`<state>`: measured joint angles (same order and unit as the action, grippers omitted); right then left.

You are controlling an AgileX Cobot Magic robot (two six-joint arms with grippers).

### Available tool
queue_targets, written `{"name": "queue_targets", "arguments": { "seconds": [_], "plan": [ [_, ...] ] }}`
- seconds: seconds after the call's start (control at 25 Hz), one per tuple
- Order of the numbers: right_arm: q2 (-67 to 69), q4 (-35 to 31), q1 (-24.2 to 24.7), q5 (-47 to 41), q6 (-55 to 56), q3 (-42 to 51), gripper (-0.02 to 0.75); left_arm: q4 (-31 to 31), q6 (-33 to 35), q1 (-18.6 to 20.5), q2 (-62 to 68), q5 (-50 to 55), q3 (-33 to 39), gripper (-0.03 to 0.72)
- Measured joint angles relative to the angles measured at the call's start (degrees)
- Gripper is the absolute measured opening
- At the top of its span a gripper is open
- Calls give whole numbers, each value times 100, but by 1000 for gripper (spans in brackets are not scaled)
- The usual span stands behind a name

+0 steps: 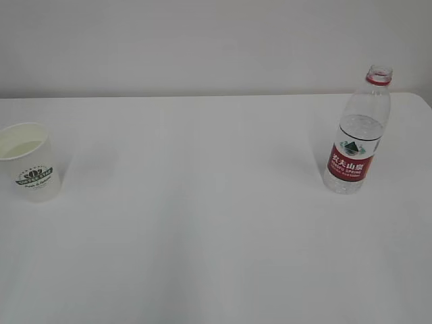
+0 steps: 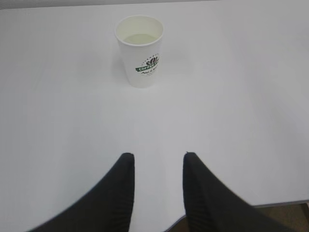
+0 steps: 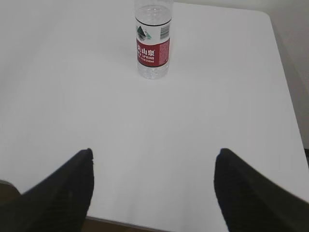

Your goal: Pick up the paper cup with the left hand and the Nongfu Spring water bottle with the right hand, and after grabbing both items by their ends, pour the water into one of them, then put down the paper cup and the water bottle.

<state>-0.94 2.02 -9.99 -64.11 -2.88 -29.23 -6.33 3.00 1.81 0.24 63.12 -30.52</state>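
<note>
Nothing stood between either gripper and its target: the white table (image 1: pixel 216 223) was bare apart from the paper cup (image 1: pixel 30 162) at its far left and the Nongfu Spring water bottle (image 1: pixel 356 135) at its far right, the two well apart and both upright. The tabletop was plain matte white, meeting a pale blank wall (image 1: pixel 202 40) behind it, and the right wrist view showed a rounded table corner with a darker floor strip beyond the near edge. The exterior view showed neither arm, only the two objects; the bottle was uncapped there, with its red neck ring visible and clear water partway up. The left wrist view looked down into the cup, where a pale liquid surface showed below the rim, and the left hand (image 2: pixel 155 162) hung over the near table edge with its fingers (image 2: pixel 123 183) parted narrowly, holding nothing, the cup well ahead of them. In the right wrist view the right hand (image 3: pixel 154 162) had its fingers (image 3: pixel 79 179) spread wide and empty, with the bottle standing well ahead and its top cut off by the frame.
</note>
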Motion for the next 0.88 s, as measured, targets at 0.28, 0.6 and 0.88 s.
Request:
{"name": "queue_targets", "arguments": {
  "seconds": [0.28,0.6,0.88],
  "plan": [
    [0,-18,532,-10,0,0,590,0,0,0,0,0,0,241],
    [0,-18,835,-10,0,0,590,-10,0,0,0,0,0,241],
    [0,-18,847,-10,0,0,590,-10,0,0,0,0,0,241]
  ]
}}
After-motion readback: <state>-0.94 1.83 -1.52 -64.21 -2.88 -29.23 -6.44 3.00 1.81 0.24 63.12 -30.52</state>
